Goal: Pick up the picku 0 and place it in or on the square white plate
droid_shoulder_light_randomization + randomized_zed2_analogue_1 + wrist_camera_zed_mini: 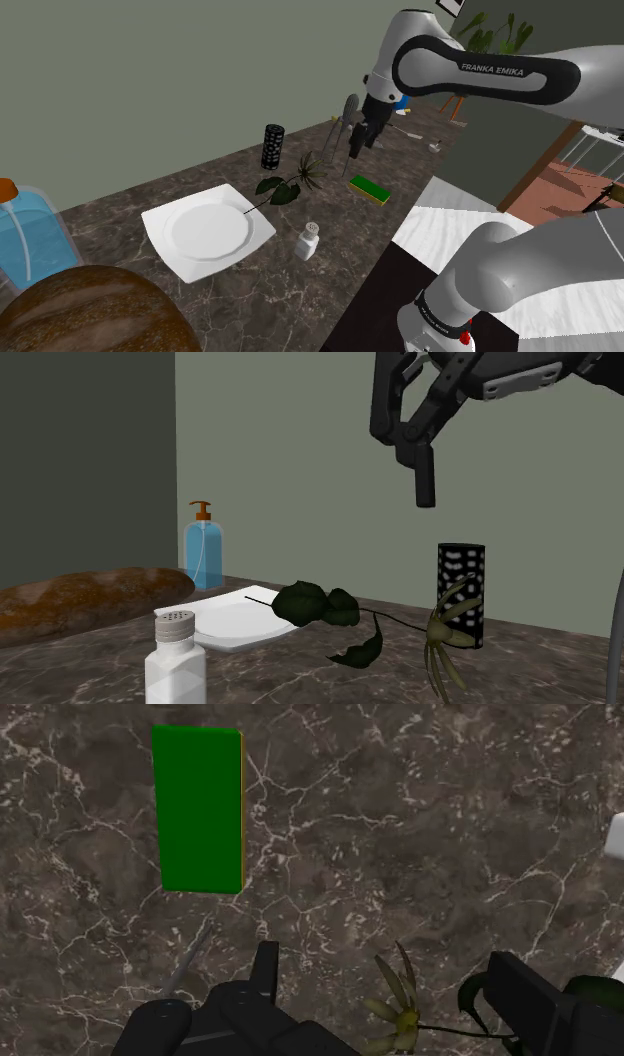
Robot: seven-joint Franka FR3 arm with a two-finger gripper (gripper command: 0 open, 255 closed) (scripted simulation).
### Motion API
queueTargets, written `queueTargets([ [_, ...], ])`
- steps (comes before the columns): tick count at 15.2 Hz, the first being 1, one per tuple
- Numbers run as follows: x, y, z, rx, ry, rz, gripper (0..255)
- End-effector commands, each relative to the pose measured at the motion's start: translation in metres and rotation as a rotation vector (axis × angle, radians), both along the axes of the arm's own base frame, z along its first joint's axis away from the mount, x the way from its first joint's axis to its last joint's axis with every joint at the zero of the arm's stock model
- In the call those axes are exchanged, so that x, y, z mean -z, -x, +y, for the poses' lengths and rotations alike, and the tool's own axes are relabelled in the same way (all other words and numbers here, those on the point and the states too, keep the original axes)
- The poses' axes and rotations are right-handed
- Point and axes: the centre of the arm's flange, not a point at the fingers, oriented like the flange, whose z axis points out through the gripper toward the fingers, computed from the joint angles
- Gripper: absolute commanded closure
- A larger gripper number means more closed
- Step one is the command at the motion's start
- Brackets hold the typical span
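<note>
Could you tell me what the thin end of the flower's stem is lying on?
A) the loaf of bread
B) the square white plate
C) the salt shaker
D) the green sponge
B: in the shoulder view the stem of the flower runs from its dark leaves across the edge of the square white plate and ends over the plate's surface.

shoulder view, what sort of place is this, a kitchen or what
Likely a kitchen: a dark marble counter holding a loaf, a shaker and a soap pump.
</note>
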Motion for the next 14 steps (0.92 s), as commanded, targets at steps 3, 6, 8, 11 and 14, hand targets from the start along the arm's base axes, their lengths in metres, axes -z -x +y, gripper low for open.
queueTargets([
  [3, 0.005, -0.054, 0.013, 0.001, -0.007, 0.000, 0],
  [6, 0.008, -0.092, 0.023, 0.001, -0.013, 0.001, 0],
  [8, 0.010, -0.118, 0.029, 0.002, -0.016, 0.001, 0],
  [11, 0.013, -0.156, 0.038, 0.002, -0.021, 0.002, 0],
  [14, 0.015, -0.194, 0.047, 0.003, -0.027, 0.002, 0],
])
